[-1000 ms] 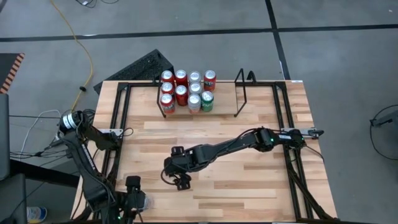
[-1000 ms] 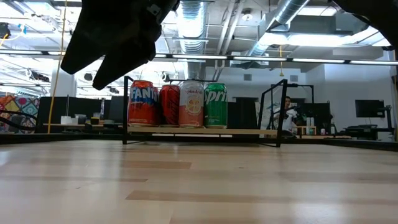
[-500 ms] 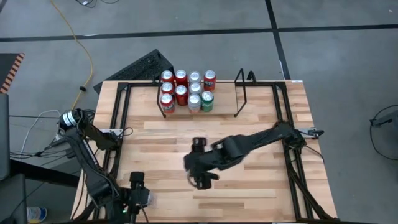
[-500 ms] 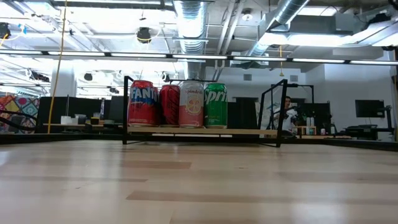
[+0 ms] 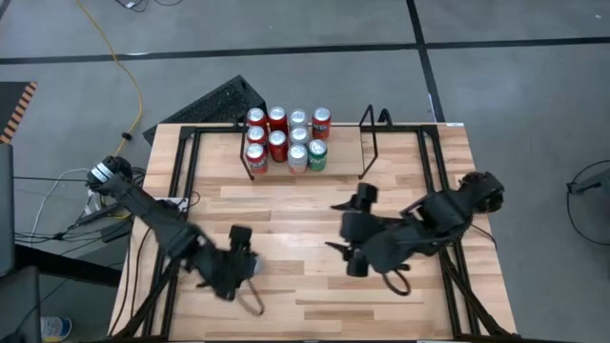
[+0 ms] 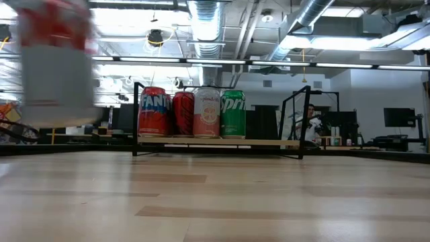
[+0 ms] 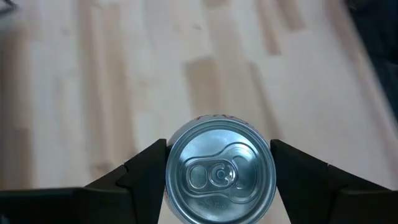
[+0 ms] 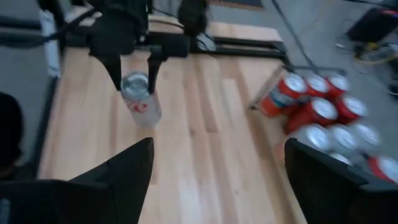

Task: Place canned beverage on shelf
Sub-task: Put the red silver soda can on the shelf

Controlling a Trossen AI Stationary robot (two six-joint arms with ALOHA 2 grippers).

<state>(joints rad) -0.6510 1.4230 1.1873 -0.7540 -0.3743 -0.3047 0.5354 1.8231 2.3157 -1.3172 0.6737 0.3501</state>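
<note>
Can point(image 7: 220, 173) clamped between left gripper point(image 5: 238, 270) fingers, lifted clear of the table point(image 5: 315, 214), long axis upright, lid toward the wrist camera. Shelf point(image 5: 310, 162) lies well ahead of those jaws, across the boards, at the far edge. Right gripper point(image 5: 351, 243) empty, jaws spread wide, nearer the shelf than the left. Counted: one can held, ten cans point(image 5: 286, 139) already on the shelf, filling its left part; space free beside them toward the right end loop.
</note>
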